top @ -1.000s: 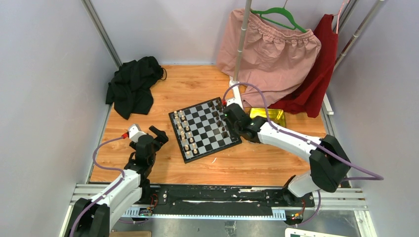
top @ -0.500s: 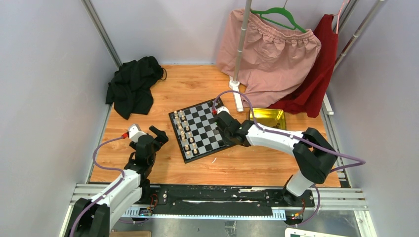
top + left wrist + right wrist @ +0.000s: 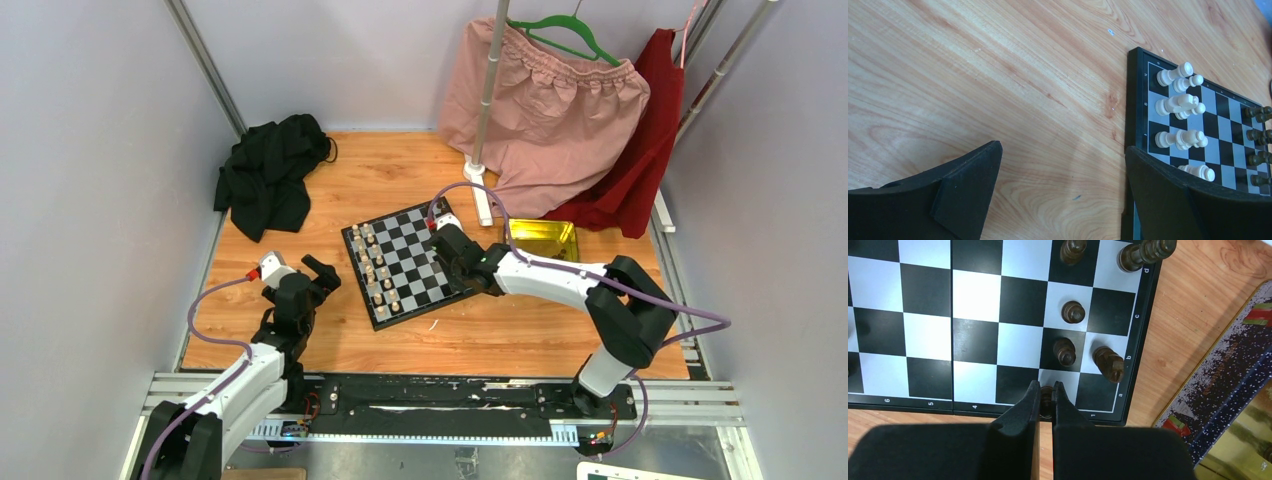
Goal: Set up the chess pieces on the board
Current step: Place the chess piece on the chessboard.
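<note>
right hand is down at the right side of the board, fingers pressed almost together, pinching one tiny dark brown piece; only a sliver of it shows between the tips

- pinched piece is over the board's edge row, about one square in from the corner, close to the black border; cannot tell if its base touches the board
- other dark pieces stand on squares just past the fingertips, three close by and two more at the top of the wrist view, all on the two outer files
- cream pieces stand upright in the two files along the opposite edge of the board
- left hand is spread wide, nothing between its fingers, over bare table just beside the board's left edge; one finger overlaps the board's corner in its own view
- yellow tin lies on the table near the board's right edge, a strip of wood between them
- black cloth is heaped at the far left corner, well apart from the board
</note>
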Action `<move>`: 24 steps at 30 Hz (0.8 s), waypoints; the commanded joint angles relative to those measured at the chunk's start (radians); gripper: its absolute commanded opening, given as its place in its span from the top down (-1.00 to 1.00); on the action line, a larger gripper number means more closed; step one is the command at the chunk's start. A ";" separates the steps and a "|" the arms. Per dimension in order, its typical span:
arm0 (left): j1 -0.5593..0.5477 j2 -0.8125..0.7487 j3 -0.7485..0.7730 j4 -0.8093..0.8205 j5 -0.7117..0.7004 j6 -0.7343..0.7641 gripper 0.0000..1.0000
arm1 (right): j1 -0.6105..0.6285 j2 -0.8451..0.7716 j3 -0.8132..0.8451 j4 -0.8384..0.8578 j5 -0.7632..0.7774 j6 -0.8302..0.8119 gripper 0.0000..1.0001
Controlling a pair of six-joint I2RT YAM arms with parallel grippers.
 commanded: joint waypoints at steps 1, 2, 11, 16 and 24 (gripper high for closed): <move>0.004 -0.005 0.005 0.027 -0.004 -0.005 -1.00 | 0.014 0.021 0.010 0.010 0.034 -0.012 1.00; 0.004 -0.005 0.005 0.027 -0.004 -0.005 -1.00 | 0.014 0.024 0.012 0.007 0.038 -0.009 1.00; 0.004 -0.006 0.003 0.027 -0.002 -0.005 -1.00 | 0.013 0.033 0.006 -0.009 0.065 -0.001 1.00; 0.004 -0.007 0.004 0.027 -0.001 -0.005 -1.00 | 0.013 0.025 0.002 -0.008 0.064 -0.002 0.91; 0.004 -0.006 0.004 0.027 -0.001 -0.005 -1.00 | 0.016 0.004 -0.002 -0.004 0.043 -0.012 0.41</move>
